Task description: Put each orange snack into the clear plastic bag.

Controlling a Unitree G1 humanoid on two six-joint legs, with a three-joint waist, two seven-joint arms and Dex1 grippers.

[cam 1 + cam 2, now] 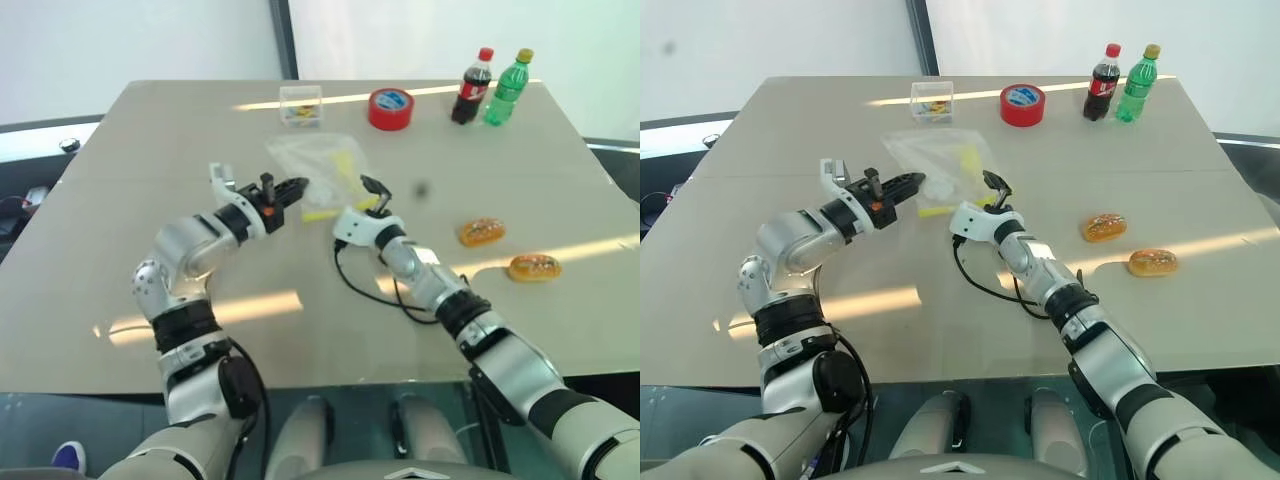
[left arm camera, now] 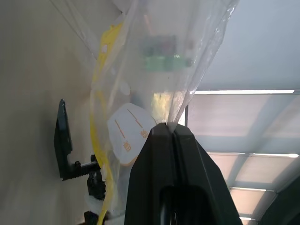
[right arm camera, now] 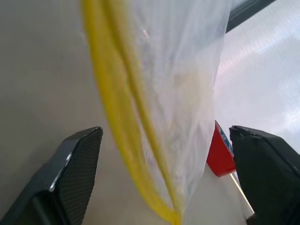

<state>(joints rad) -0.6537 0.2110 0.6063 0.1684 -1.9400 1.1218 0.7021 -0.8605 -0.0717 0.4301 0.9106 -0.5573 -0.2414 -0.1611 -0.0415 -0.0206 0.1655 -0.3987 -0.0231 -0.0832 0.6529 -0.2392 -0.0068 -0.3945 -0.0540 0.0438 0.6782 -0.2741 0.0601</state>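
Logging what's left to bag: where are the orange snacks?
Both orange snacks lie on the table to the robot's right, beyond its right arm, well short of the bottles.

The clear, flat plastic zip-lock bag with a yellow seal strip along one edge is lifted off the beige table, hanging crumpled, with a pale yellow item inside. Two small oval, glossy orange-brown snacks in clear wrap lie on the table well to the right of the bag: one nearer it, the other farther right and closer to the table's front edge.
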